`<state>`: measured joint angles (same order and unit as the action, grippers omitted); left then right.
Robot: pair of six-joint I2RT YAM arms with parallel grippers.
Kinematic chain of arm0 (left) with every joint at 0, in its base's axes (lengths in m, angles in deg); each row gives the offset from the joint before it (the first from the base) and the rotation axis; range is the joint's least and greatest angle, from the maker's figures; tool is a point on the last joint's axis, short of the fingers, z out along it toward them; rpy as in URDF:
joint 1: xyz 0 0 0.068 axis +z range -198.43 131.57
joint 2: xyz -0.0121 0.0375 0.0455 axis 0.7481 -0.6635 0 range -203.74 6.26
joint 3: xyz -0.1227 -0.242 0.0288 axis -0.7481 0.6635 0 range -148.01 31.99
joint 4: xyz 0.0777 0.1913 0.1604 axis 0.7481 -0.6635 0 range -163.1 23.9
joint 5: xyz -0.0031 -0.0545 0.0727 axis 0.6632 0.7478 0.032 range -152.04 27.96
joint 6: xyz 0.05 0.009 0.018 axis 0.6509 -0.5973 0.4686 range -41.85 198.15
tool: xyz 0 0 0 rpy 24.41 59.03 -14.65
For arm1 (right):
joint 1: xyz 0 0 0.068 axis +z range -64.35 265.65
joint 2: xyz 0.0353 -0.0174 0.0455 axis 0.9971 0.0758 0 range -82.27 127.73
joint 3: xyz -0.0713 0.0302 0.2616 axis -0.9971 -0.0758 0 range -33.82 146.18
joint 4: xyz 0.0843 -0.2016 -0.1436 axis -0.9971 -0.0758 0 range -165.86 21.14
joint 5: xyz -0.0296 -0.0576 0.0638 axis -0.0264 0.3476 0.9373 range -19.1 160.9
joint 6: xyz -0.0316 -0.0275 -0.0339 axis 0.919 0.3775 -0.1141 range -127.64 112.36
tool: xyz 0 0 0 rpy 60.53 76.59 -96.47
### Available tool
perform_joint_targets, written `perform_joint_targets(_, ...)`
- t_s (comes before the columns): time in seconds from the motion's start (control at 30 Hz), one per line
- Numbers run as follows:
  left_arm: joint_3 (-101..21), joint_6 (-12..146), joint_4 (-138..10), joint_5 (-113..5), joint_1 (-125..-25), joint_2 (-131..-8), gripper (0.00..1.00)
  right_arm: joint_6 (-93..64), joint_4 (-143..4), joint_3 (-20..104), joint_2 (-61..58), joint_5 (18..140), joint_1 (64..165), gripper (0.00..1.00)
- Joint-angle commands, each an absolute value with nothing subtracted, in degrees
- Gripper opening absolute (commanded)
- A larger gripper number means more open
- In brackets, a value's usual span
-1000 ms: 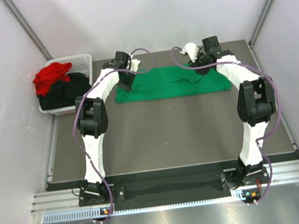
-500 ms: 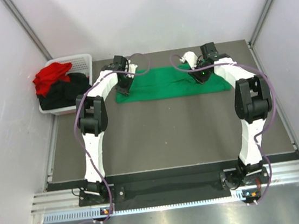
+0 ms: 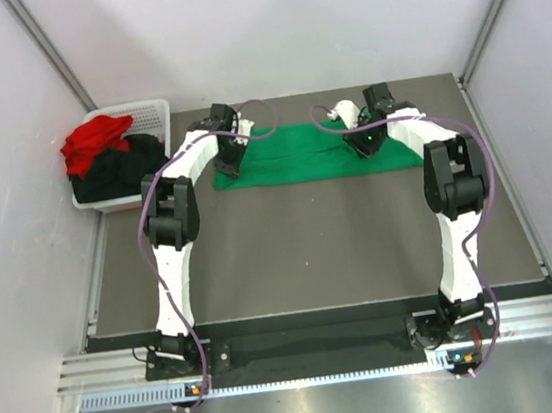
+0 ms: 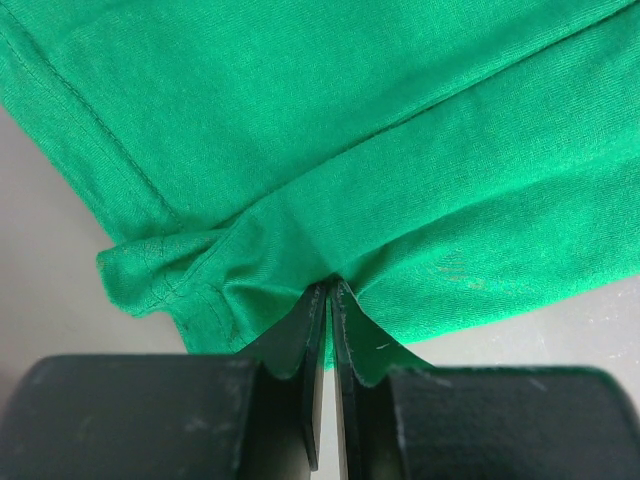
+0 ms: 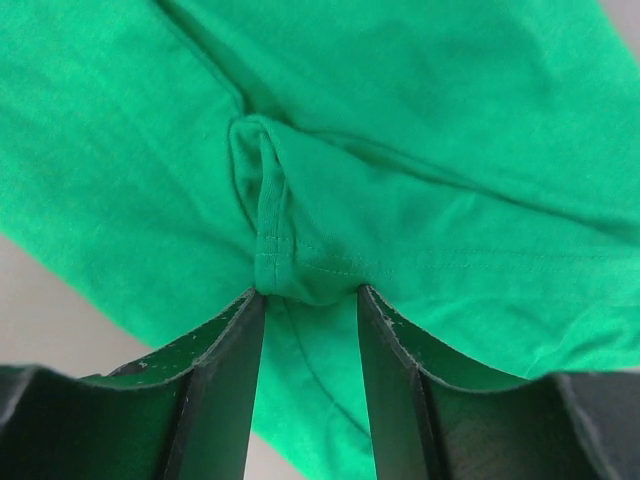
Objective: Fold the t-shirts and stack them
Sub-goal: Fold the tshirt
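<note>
The bright green t-shirt (image 3: 300, 155) lies as a flat folded band across the back of the table. My left gripper (image 3: 233, 159) is down at its left end, shut on a pinch of the green cloth (image 4: 350, 130) near a bunched corner, seen at the jaws (image 4: 329, 285). My right gripper (image 3: 367, 141) rests on the band's right part. Its jaws (image 5: 310, 292) stand apart, with a stitched hem fold of the green cloth (image 5: 450, 120) lying loose at their tips. A red t-shirt (image 3: 95, 140) and a black t-shirt (image 3: 121, 173) are heaped in the white basket (image 3: 148, 108).
The basket stands at the table's back left corner, just left of my left arm. White walls close in the table on the left, back and right. Dark table surface (image 3: 312, 252) spreads between the shirt and the arm bases.
Both wrists have settled lower onto the green t-shirt. The right jaws have spread apart over the hem. The left grip is unchanged.
</note>
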<state>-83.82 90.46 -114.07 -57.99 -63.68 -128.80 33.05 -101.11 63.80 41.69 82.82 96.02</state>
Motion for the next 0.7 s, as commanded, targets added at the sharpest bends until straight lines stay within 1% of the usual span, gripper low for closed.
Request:
perform_joint_targets(0.0,-82.88,90.28,-113.56,-57.56,-63.64,-128.65,0.11,32.18,-98.39,68.39,42.53,83.2,96.64,0.43)
perform_joint_targets(0.07,-82.88,90.28,-113.56,-57.65,-63.72,-128.82,0.11,32.18,-98.39,68.92,43.14,83.03,96.64,0.39)
perform_joint_targets(0.1,-82.88,90.36,-113.56,-57.82,-63.81,-128.74,0.11,32.26,-98.39,69.53,43.32,82.94,96.73,0.35)
perform_joint_targets(0.23,-82.79,90.45,-113.56,-57.82,-63.81,-128.74,0.11,32.26,-98.3,70.33,43.59,82.67,96.73,0.3)
perform_joint_targets(0.27,-82.79,90.54,-113.48,-57.82,-63.81,-128.82,0.11,32.26,-98.3,70.68,43.67,82.5,96.64,0.3)
perform_joint_targets(0.33,-82.88,90.45,-113.48,-57.65,-63.81,-128.82,0.11,32.18,-98.47,71.03,43.5,82.32,96.64,0.36)
perform_joint_targets(0.4,-82.88,90.45,-113.47,-57.56,-63.9,-128.74,0.11,32.18,-98.47,71.12,43.41,82.15,96.64,0.4)
perform_joint_targets(0.53,-83.14,90.54,-113.39,-57.56,-63.81,-128.82,0.11,32.18,-98.56,71.12,43.15,82.5,96.73,0.39)
perform_joint_targets(0.57,-83.14,90.63,-113.3,-57.56,-63.9,-128.91,0.11,32.18,-98.48,71.56,43.23,82.41,96.73,0.38)
perform_joint_targets(0.67,-83.32,90.45,-113.3,-57.56,-63.81,-129.0,0.11,31.74,-98.91,73.31,44.64,82.41,96.64,0.23)
